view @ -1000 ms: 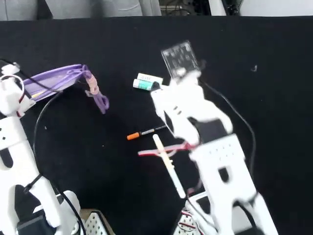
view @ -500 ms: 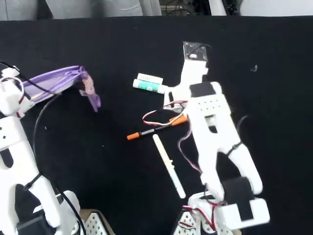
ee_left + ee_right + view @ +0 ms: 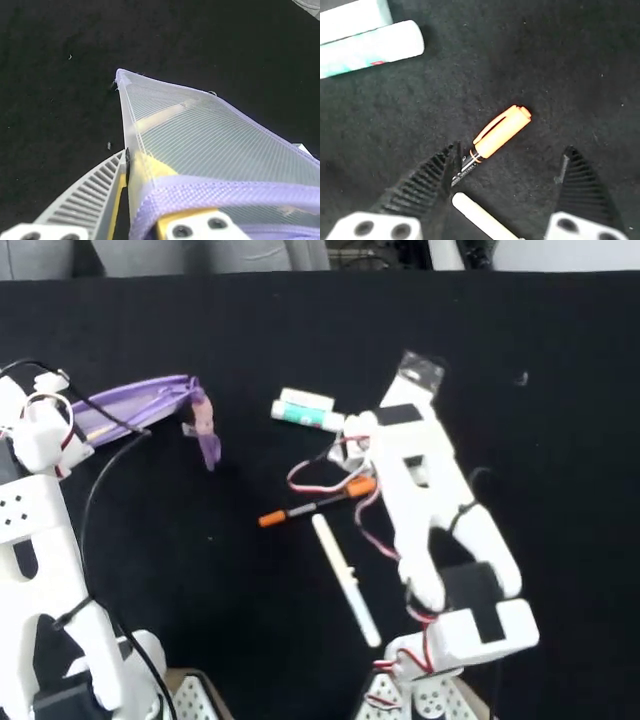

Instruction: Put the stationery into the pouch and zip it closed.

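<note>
The left gripper (image 3: 131,162) is pinching tight on the edge of the purple pouch (image 3: 140,400). It is holding the pouch up over the left side of the black bench (image 3: 560,390).

The right gripper (image 3: 511,149) is hanging over the middle of the bench with its two fingers wide apart and nothing in them. Right under it, the pen with the orange cap (image 3: 500,131) is lying flat. A long white stick (image 3: 345,580) is lying just beside the pen. Two small tubes (image 3: 305,408) are lying side by side a little farther back.
</note>
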